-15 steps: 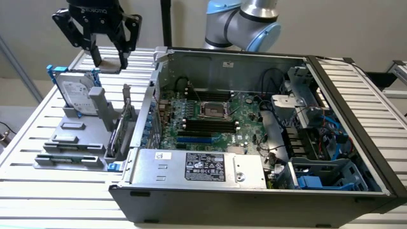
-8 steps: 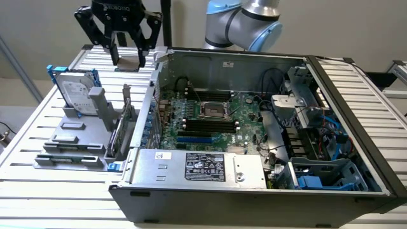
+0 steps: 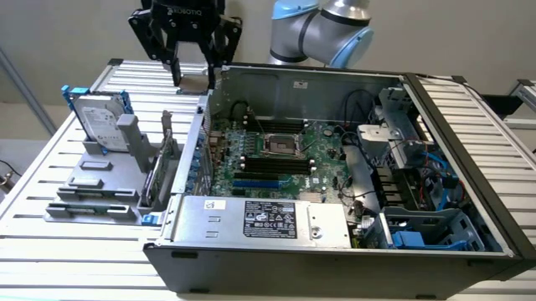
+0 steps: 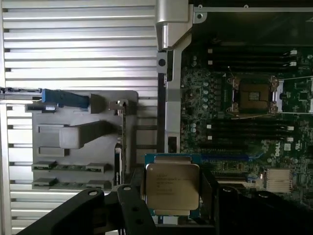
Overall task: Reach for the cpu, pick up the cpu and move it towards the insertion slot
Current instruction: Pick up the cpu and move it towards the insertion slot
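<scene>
The black two-finger gripper is closed on the small flat square cpu with silvery metal top, holding it in the air above the table beside the open grey computer case. The square silver-framed insertion slot lies inside this case, well apart from the cpu.

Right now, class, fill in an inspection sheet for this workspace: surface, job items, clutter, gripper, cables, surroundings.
Surface: slatted metal table carrying an open computer case.
Job items: cpu held in the gripper above the table beside the case; insertion slot on the green board, unfilled.
Clutter: grey parts rack with upright hard drive.
Gripper: gripper shut on the cpu.
Cables: black and blue wiring inside the case.
Surroundings: plain wall.
</scene>
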`<state>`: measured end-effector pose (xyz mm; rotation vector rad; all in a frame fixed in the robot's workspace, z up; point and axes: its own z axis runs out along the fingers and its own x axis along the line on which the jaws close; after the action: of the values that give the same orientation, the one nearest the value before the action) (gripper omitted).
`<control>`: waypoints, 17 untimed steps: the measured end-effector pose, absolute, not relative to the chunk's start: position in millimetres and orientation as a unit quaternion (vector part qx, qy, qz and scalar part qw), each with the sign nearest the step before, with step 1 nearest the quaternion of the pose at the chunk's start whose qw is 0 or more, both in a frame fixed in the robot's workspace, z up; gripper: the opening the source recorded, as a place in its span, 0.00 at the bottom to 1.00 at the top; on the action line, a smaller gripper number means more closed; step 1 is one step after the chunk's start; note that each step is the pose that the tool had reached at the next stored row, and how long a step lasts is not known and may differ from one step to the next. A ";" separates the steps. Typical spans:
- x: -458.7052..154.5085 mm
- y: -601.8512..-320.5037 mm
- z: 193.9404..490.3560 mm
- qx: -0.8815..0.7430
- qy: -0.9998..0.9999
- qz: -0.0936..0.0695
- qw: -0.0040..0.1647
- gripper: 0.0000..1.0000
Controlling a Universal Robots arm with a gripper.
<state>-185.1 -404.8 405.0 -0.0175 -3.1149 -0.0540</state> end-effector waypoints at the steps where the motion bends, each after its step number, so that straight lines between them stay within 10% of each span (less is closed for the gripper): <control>1: -180.7 -404.8 405.0 -0.006 -1.000 -0.017 0.013 0.55; 17: -107.5 -399.5 400.1 -0.006 -1.000 -0.017 0.013 0.55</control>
<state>-107.5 -399.5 400.1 -0.0172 -3.1145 -0.0542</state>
